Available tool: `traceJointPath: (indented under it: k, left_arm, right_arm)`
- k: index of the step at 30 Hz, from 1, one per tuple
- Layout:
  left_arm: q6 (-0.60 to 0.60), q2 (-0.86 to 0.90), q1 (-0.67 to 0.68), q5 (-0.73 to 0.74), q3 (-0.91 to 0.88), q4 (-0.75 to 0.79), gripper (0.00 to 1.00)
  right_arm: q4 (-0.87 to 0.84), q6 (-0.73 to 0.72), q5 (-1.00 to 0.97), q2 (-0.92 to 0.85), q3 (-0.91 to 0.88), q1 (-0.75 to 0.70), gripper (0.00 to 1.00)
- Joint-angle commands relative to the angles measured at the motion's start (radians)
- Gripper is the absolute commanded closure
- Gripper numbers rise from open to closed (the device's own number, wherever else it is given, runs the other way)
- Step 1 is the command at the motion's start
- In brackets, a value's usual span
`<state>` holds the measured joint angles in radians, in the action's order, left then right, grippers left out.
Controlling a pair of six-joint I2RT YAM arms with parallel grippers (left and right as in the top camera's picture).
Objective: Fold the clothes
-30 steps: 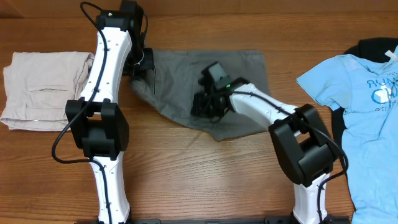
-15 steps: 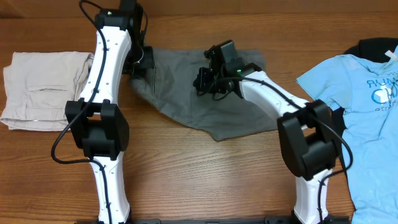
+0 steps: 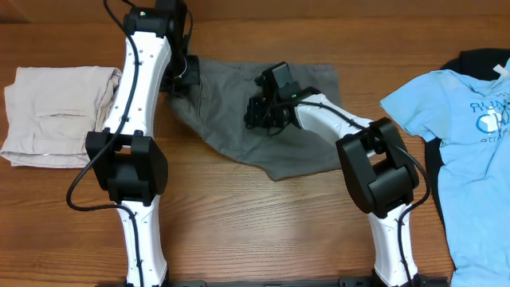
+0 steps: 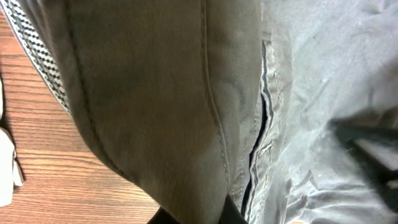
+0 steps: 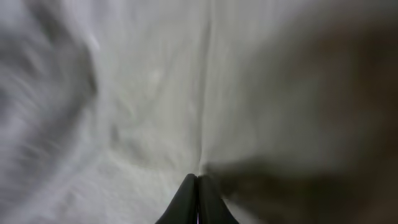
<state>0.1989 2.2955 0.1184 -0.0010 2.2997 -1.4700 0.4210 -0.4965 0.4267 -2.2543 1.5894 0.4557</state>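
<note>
- Your left arm [image 3: 139, 72] stretches far forward — left gripper [image 3: 184, 79] pinched closed.
- Your right arm [image 3: 327, 119] angles inward — right gripper [image 5: 198, 188] closed, fingertips together.

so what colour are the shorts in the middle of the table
Plain medium grey shorts, clearest in the overhead view.

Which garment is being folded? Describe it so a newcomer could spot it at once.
On the wooden table, look mid-way along the far side, between the folded beige shorts at left and the light blue T-shirt at right. The grey shorts lie there rumpled: the only grey garment, with a slit pocket.
</note>
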Motion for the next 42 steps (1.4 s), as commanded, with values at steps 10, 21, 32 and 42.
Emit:
traceJointPath:
  k: [10, 21, 32, 42]
  left_arm:
    - [-0.024, -0.054, 0.040, -0.007, 0.048, 0.004, 0.96]
    - [-0.035, -0.054, 0.076, -0.010, 0.108, -0.035, 0.96]
    - [-0.042, -0.054, 0.158, -0.051, 0.208, -0.089, 0.96]
    - [-0.032, -0.054, 0.211, -0.088, 0.215, -0.090, 0.96]
  right_arm:
    - [-0.098, -0.010, 0.000, 0.034, 0.104, -0.087, 0.96]
    - [-0.271, -0.058, -0.035, -0.137, 0.104, -0.037, 0.96]
    - [-0.172, 0.015, 0.044, -0.087, 0.164, -0.052, 0.96]
    - [0.537, 0.067, -0.171, 0.166, 0.272, -0.238, 0.96]
